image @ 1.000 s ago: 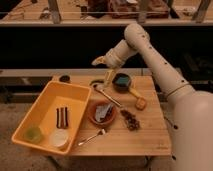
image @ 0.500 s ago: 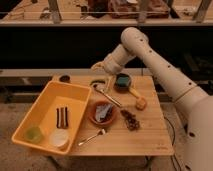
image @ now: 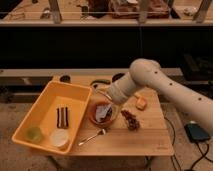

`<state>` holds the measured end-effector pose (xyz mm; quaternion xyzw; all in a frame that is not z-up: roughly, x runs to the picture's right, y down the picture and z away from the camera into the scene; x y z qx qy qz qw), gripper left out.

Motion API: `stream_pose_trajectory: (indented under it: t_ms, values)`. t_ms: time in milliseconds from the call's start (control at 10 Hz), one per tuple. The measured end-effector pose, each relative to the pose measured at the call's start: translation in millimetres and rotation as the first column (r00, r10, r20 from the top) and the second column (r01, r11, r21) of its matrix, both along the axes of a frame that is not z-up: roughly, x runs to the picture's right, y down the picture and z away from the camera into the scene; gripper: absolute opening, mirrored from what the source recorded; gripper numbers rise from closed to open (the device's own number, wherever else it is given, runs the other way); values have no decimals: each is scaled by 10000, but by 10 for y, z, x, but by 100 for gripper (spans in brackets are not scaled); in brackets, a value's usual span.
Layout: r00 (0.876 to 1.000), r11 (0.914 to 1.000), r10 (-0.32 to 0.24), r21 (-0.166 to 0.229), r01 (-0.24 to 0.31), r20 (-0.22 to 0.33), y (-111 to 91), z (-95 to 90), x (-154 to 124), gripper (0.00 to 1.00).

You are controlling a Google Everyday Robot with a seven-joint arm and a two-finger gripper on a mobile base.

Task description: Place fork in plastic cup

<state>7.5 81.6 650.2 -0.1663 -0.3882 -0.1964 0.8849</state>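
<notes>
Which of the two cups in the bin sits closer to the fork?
The cream-white cup, right of the greenish cup; the fork lies just outside the bin. The pincer is over the brown bowl.

Count on counter [image: 150,140]: one fork [image: 92,136], one brown bowl [image: 93,116], one yellow bin [image: 47,102]. Inside the bin: two cups, namely one plastic cup [image: 34,133] and one cream cup [image: 60,138]. One gripper [image: 104,98], fingers spread, high above the bowl.
</notes>
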Motion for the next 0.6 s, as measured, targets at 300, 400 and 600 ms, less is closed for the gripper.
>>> stream_pose_trajectory:
  t_ms: [300, 400, 600]
  values:
    - [9991, 9978, 303, 577, -319, 282, 243, -136, 52, 80]
    - [9992, 9974, 273, 652, -290, 281, 241, -137, 47, 80]
    - [9983, 9922, -397, 1201, 344, 419, 211, -34, 92, 80]
